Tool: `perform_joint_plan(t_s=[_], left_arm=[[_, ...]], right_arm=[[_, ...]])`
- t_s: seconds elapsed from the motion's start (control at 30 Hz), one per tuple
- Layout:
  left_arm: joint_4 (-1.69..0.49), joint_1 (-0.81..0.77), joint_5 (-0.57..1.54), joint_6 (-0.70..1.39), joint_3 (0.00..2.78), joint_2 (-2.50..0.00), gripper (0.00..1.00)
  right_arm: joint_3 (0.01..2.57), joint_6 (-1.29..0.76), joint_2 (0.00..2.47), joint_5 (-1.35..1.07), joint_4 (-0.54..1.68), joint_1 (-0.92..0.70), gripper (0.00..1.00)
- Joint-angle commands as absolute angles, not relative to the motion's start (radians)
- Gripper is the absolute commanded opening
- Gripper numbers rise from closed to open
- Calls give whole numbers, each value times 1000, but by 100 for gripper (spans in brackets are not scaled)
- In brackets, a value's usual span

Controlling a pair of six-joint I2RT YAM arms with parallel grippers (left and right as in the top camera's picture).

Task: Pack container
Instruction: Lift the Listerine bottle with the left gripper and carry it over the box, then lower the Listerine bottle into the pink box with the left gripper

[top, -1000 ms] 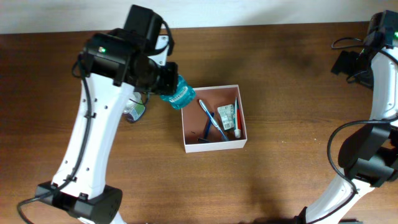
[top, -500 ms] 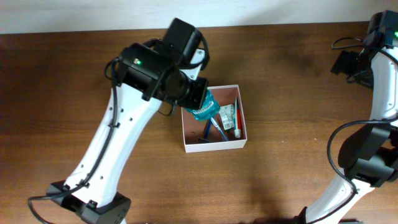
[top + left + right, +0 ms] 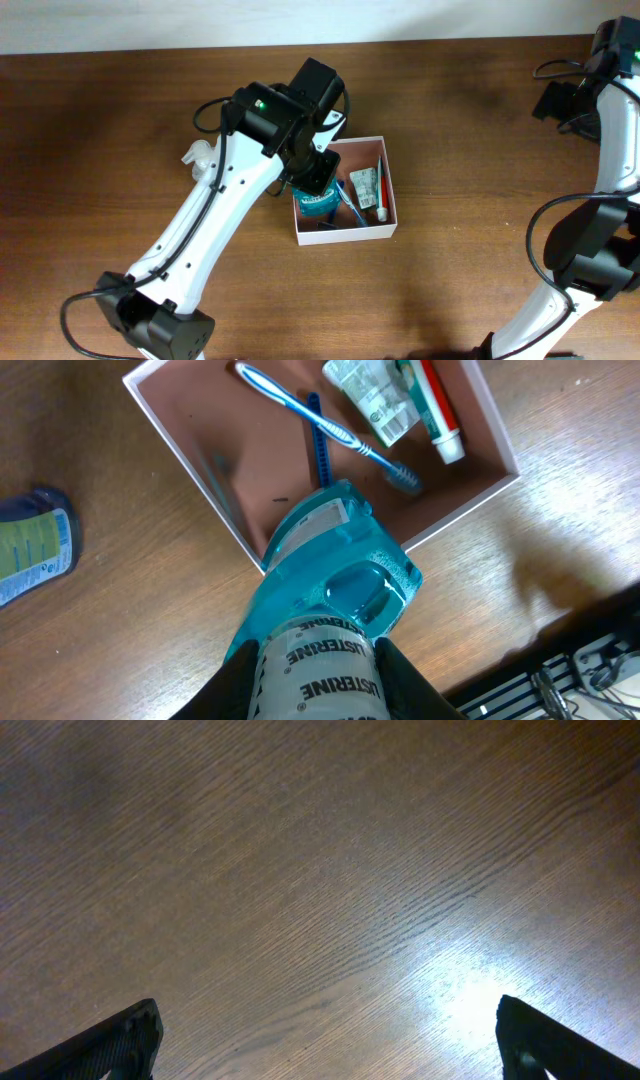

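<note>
Container [image 3: 346,236] near tabletop centre, open side up. I read left gripper [image 3: 316,692] as closed snug on cap of teal mouthwash bottle [image 3: 335,560]. Bottle base points down into container's left side, over its rim. Tilt probably meant to slip bottle in beside toothbrush [image 3: 322,422]. Packet [image 3: 372,392] and toothpaste tube [image 3: 442,412] lie along opposite wall. Right gripper [image 3: 328,1042] spread wide, holding nothing, over bare wood by right edge, out of way I judge. Second bottle [image 3: 28,546] lies outside container.
</note>
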State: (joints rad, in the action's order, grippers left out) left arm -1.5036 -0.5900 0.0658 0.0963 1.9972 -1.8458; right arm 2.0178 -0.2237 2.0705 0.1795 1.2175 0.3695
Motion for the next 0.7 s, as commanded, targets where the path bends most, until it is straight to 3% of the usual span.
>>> perform_joint_plan(t_s=[0.0,0.67], left_arm=[[-1493,-591,56,69,1971,-1840,23],[-1403,-604,56,20,1899,-1840,23]], right_arm=[[2023,-218,2067,192,1214,368,98],[2023,-218,2067,192,1214,368,98]])
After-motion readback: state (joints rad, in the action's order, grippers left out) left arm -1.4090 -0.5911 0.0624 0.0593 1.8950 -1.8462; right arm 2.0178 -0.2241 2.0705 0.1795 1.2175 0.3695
